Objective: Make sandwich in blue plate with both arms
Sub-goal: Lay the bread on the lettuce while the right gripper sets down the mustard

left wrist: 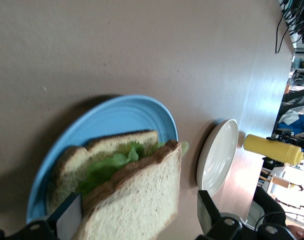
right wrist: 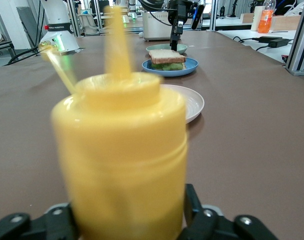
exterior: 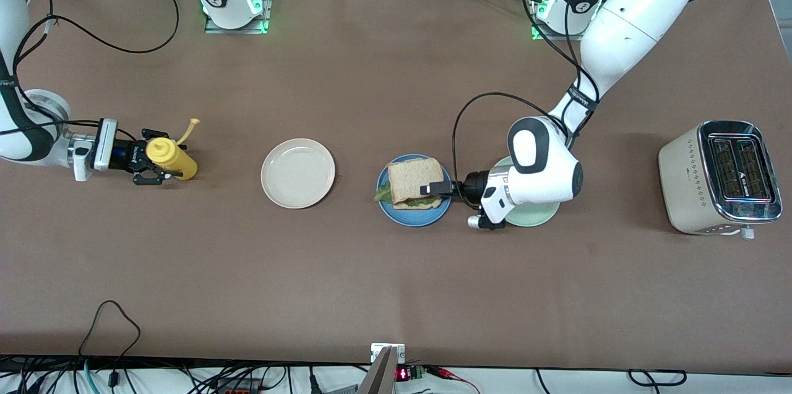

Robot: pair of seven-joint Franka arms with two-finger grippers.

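The sandwich point(exterior: 413, 180), two toasted slices with green lettuce between them, lies on the blue plate point(exterior: 396, 213) mid-table. My left gripper point(exterior: 431, 190) is at the sandwich's edge toward the left arm's end. In the left wrist view its fingers point(left wrist: 69, 217) stand open on either side of the top slice point(left wrist: 136, 192), one finger at the crust and the other apart from it; the blue plate point(left wrist: 121, 112) lies under the sandwich. My right gripper point(exterior: 148, 166) is shut on a yellow squeeze bottle point(exterior: 173, 158), tilted, low over the table toward the right arm's end. The bottle fills the right wrist view point(right wrist: 121, 150).
A cream-white plate point(exterior: 297, 172) sits between the bottle and the blue plate. A pale mint-green plate point(exterior: 538, 216) lies partly under the left arm's wrist. A toaster point(exterior: 721, 177) stands toward the left arm's end.
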